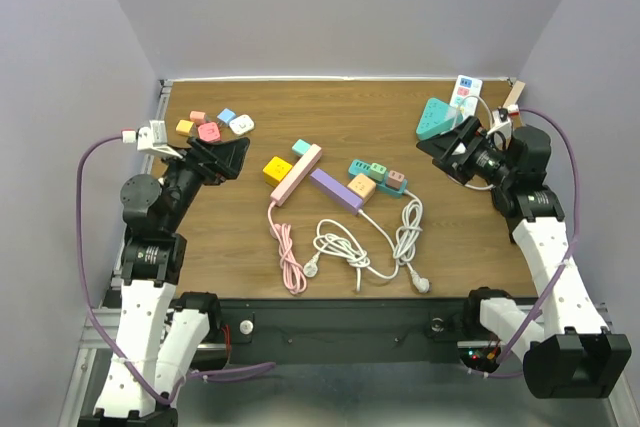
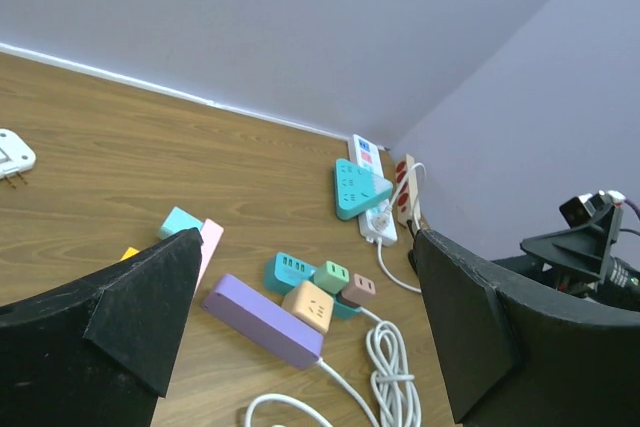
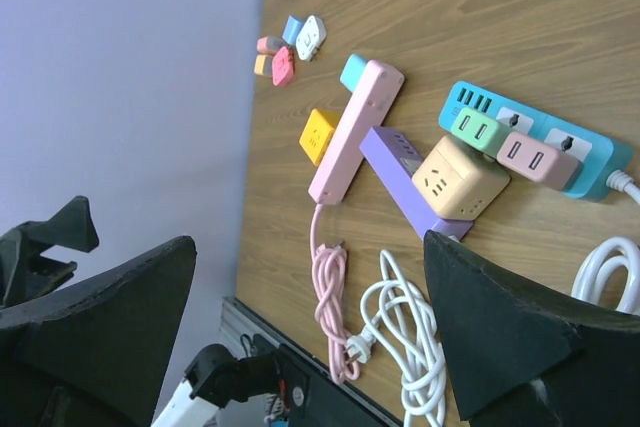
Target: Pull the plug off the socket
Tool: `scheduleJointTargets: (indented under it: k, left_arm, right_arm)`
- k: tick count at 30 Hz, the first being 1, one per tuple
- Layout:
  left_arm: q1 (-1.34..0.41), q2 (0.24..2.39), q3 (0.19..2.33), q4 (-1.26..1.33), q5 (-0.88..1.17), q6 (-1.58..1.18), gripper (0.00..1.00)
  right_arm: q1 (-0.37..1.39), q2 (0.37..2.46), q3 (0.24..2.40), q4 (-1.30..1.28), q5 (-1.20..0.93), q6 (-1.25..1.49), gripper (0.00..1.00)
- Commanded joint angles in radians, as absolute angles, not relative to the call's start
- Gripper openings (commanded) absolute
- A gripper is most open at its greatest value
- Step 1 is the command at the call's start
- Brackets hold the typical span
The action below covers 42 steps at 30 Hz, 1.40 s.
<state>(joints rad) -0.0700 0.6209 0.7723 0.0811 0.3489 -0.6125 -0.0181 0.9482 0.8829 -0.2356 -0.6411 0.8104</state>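
Observation:
Three power strips lie mid-table: a pink strip [image 1: 296, 173] with a yellow cube plug [image 1: 277, 168], a purple strip [image 1: 335, 189] with an orange cube plug [image 1: 361, 186], and a teal strip [image 1: 378, 175] with a green plug [image 3: 480, 130] and a brown plug [image 3: 535, 158]. My left gripper [image 1: 225, 157] is open and empty, raised at the table's left, well apart from the strips. My right gripper [image 1: 450, 152] is open and empty, raised at the right. The left wrist view shows the orange plug [image 2: 310, 305] on the purple strip [image 2: 262, 319] between its fingers.
Several loose adapters [image 1: 215, 125] lie at the back left. A teal triangular socket [image 1: 433, 117] and white strips [image 1: 467, 92] sit in the back right corner. A coiled pink cord [image 1: 290, 257] and white cables [image 1: 375, 247] lie toward the front edge.

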Motion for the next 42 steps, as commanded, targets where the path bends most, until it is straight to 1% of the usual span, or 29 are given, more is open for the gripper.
scheduleJointTargets:
  k: [1,4,6,9,10,11,13,15,17,20,22,24,25,30,32,34,36,37,40,42]
  left_arm:
    - [-0.066,0.63,0.787,0.12,0.419,-0.627,0.99]
    - [-0.066,0.635,0.793,0.118,0.42,-0.652,0.98]
    - [-0.066,0.63,0.785,0.126,0.429,-0.664,0.95]
    - [-0.066,0.643,0.769,0.158,0.483,-0.663,0.93]
    - [-0.066,0.656,0.769,0.161,0.511,-0.634,0.89]
    - [-0.069,0.682,0.787,0.152,0.543,-0.609,0.87]
    - [-0.086,0.797,0.83,0.037,0.569,-0.534,0.85]
    - [-0.124,0.92,0.905,-0.097,0.519,-0.459,0.85]
    - [-0.167,0.997,0.948,-0.159,0.432,-0.44,0.85]
    - [-0.208,1.041,0.974,-0.184,0.349,-0.443,0.85]
    - [-0.224,1.08,0.98,-0.201,0.302,-0.456,0.85]
    - [-0.233,1.101,0.985,-0.206,0.255,-0.483,0.84]
    - [-0.238,1.118,0.986,-0.209,0.247,-0.488,0.82]
    - [-0.242,1.135,1.011,-0.262,0.123,-0.531,0.8]
    - [-0.242,1.123,1.023,-0.284,0.082,-0.54,0.79]
    - [-0.242,1.089,1.031,-0.313,0.02,-0.546,0.79]
    - [-0.242,1.062,1.038,-0.328,-0.033,-0.551,0.79]
    - [-0.242,1.031,1.04,-0.343,-0.041,-0.552,0.79]
    - [-0.238,0.979,1.046,-0.388,-0.064,-0.555,0.8]
    - [-0.235,0.941,1.048,-0.431,-0.081,-0.561,0.8]
  right_arm:
    - [-0.018,0.959,0.89,-0.221,-0.658,0.841,1.0]
    - [-0.018,0.963,0.888,-0.219,-0.663,0.85,1.0]
    - [-0.018,0.963,0.879,-0.218,-0.661,0.851,1.0]
    - [-0.018,0.98,0.867,-0.218,-0.631,0.886,1.0]
    - [-0.018,0.994,0.861,-0.218,-0.63,0.902,1.0]
    - [-0.018,1.011,0.862,-0.219,-0.649,0.893,1.0]
    - [-0.018,1.093,0.865,-0.219,-0.721,0.879,1.0]
    - [-0.018,1.152,0.865,-0.221,-0.713,0.865,1.0]
    - [-0.017,1.184,0.877,-0.225,-0.66,0.827,1.0]
    - [-0.014,1.231,0.905,-0.242,-0.652,0.783,1.0]
    - [-0.002,1.276,0.968,-0.317,-0.622,0.741,1.0]
    - [0.04,1.328,1.017,-0.385,-0.56,0.669,1.0]
    - [0.072,1.341,1.052,-0.429,-0.51,0.64,1.0]
    - [0.196,1.413,1.149,-0.52,-0.373,0.635,1.0]
    - [0.296,1.442,1.195,-0.528,-0.287,0.673,1.0]
    - [0.398,1.515,1.222,-0.531,-0.226,0.741,1.0]
    - [0.478,1.59,1.299,-0.531,-0.169,0.804,1.0]
    - [0.556,1.662,1.331,-0.537,-0.146,0.819,1.0]
    - [0.671,1.761,1.454,-0.54,-0.036,0.92,1.0]
    - [0.704,1.804,1.506,-0.551,-0.006,0.965,1.0]
